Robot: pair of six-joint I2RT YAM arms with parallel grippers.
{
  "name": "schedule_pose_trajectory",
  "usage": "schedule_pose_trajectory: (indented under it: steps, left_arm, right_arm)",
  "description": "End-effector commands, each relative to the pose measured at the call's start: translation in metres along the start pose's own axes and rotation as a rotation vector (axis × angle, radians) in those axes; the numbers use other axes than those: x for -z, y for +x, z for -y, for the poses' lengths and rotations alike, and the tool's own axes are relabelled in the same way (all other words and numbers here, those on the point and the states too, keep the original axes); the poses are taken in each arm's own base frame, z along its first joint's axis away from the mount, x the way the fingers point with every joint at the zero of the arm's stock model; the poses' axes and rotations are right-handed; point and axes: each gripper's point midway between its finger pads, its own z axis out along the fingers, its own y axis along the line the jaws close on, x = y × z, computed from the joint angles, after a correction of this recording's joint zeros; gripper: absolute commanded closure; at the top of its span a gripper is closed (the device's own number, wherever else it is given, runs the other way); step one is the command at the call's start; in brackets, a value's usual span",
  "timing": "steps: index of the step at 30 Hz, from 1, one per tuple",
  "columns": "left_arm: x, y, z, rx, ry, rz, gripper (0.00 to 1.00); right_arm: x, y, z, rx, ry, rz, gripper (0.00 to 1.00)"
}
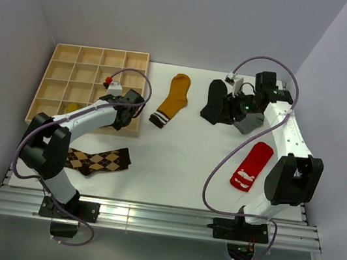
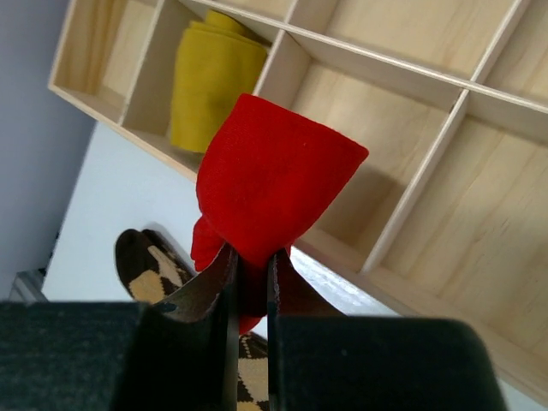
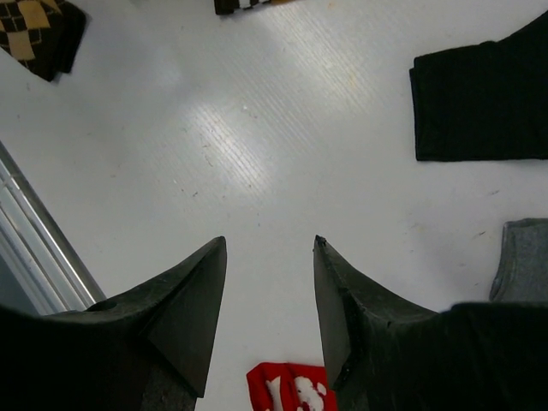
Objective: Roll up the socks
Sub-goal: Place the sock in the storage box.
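Observation:
My left gripper is shut on a rolled red sock and holds it over the near edge of the wooden grid tray; from above it is a red spot. A rolled mustard bundle sits in a tray compartment. A flat mustard sock, black sock, grey sock, red printed sock and brown argyle sock lie on the table. My right gripper is open and empty above the table, near the black sock.
The tray stands at the back left against the wall. Walls close in the left, back and right sides. A metal rail runs along the table's near edge. The grey sock and red printed sock lie close to my right fingers.

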Motion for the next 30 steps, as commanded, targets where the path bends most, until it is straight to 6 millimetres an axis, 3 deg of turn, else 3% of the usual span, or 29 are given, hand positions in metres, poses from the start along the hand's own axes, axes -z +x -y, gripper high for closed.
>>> schedule_pose_trajectory:
  steps: [1,12,19,30]
  left_arm:
    - [-0.004,-0.013,0.016,0.083,0.054,-0.001,1.00]
    - [-0.042,0.006,0.050,0.080,0.160,-0.109,1.00]
    - [-0.052,0.018,0.073,0.115,0.299,-0.192,1.00]
    - [-0.071,0.041,0.082,0.197,0.388,-0.333,1.00]
  right_arm:
    - [0.011,-0.003,-0.003,0.059,0.035,0.034,0.48]
    - [0.010,0.009,-0.001,0.072,0.050,0.006,0.48]
    - [0.010,0.017,0.003,0.081,0.079,-0.009,0.48]
    - [0.009,0.027,0.003,0.078,0.083,-0.027,0.49]
